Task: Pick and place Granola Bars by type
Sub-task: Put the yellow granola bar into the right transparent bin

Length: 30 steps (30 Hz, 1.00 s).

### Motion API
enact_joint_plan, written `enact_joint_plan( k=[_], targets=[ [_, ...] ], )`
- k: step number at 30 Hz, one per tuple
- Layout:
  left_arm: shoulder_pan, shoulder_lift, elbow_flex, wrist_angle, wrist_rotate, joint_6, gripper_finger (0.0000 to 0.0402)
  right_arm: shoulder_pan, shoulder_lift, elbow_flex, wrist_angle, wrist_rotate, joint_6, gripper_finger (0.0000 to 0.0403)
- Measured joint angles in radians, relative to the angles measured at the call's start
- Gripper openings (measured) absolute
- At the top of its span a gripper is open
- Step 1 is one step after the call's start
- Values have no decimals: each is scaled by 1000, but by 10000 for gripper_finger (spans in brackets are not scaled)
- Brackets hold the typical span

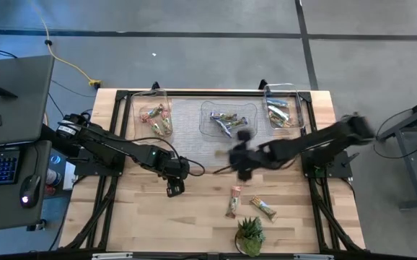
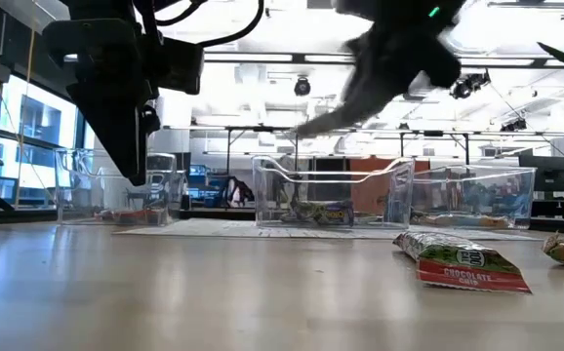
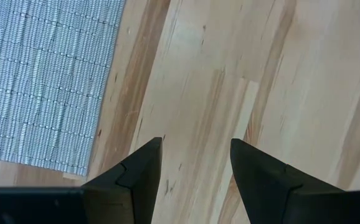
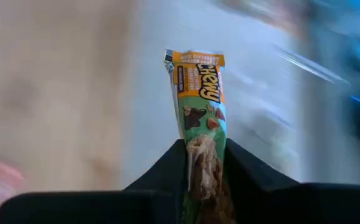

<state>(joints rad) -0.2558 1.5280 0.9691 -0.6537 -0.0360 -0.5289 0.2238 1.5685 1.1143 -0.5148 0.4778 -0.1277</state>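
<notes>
The right gripper (image 4: 205,163) is clamped on the body of a green-and-orange granola bar (image 4: 200,106), carrying it above the table just in front of the middle bin (image 1: 228,119), one of three clear bins along the woven mat. That middle bin holds purple-blue bars; the left bin (image 1: 153,114) holds red-and-green ones, the right bin (image 1: 284,108) a mixed-looking pile. Two bars (image 1: 250,204) lie on the bare wood well in front of the middle bin, near the potted plant (image 1: 249,235). The left gripper (image 3: 195,171) hovers, fingers apart and empty, in front of the left bin. The grip catches the bar's body, but I judge a fast swing could still slip the bar loose, or land it in the wrong bin.
</notes>
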Motion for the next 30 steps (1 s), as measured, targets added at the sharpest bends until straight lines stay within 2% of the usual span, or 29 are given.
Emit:
enact_joint_plan(
  k=[3,5,7,10,12,16,23,26,30],
  targets=[
    [0,0,0,1,0,0,184,-8,-152,1,-243,265,134,62],
    [0,0,0,0,0,0,184,-25,-247,1,-396,398,325,63],
    [0,0,0,1,-1,0,184,-52,-333,1,-554,489,564,72],
    [0,0,0,9,-21,-1,184,-108,-431,-12,-746,563,977,83],
    [0,0,0,11,-31,-1,184,-155,-485,-52,-798,563,1116,83],
    [0,0,0,19,-37,-1,184,-268,-557,-195,-716,501,1146,72],
    [0,0,0,24,-57,6,184,-456,-574,-485,-417,438,1028,68],
    [1,0,0,25,-63,8,184,-526,-574,-562,-291,408,985,73],
    [1,0,0,24,-83,10,184,-590,-574,-600,-182,386,927,82]
  ],
)
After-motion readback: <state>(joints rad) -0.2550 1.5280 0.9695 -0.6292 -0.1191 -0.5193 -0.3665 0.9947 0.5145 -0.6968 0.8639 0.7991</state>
